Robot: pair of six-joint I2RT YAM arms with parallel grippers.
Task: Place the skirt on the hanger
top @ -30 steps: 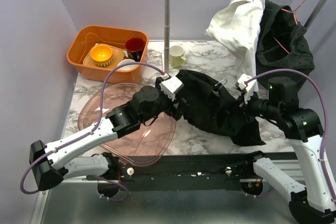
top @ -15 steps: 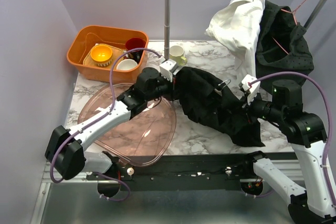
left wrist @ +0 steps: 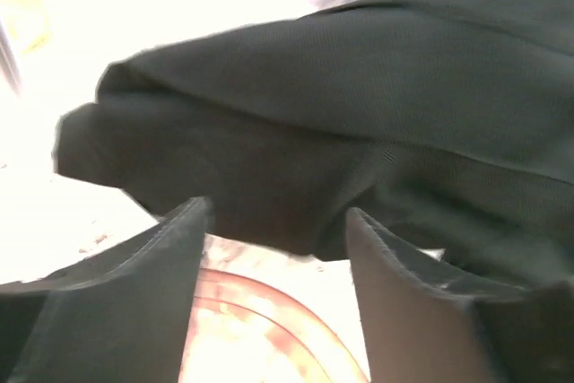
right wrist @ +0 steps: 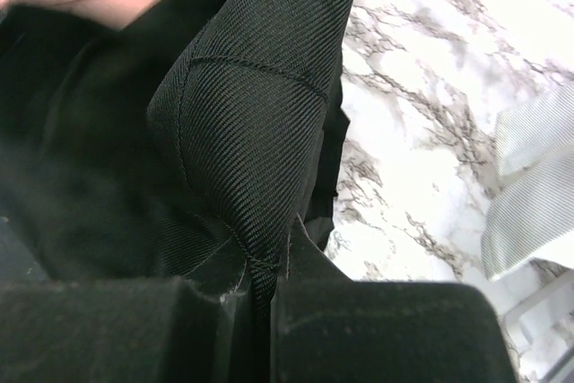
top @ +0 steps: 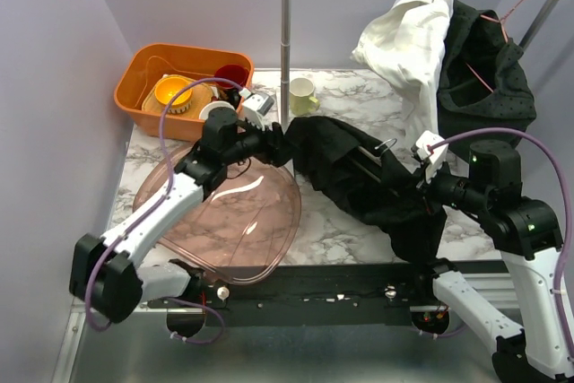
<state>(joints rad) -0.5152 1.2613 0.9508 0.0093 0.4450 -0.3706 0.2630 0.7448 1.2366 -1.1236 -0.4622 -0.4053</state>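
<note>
Nearby, mug (top: 302,94) (yellow) near skirt (top: 345,168).

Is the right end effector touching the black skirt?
Touching. The right wrist view shows the right end effector shut, pinching a fold of the black woven fabric skirt.

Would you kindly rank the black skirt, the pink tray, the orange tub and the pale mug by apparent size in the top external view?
1. The pink tray and the black skirt: similar spread, and the skirt is bunched, so I won't rank them.
2. The orange tub.
3. The pale mug.
</note>
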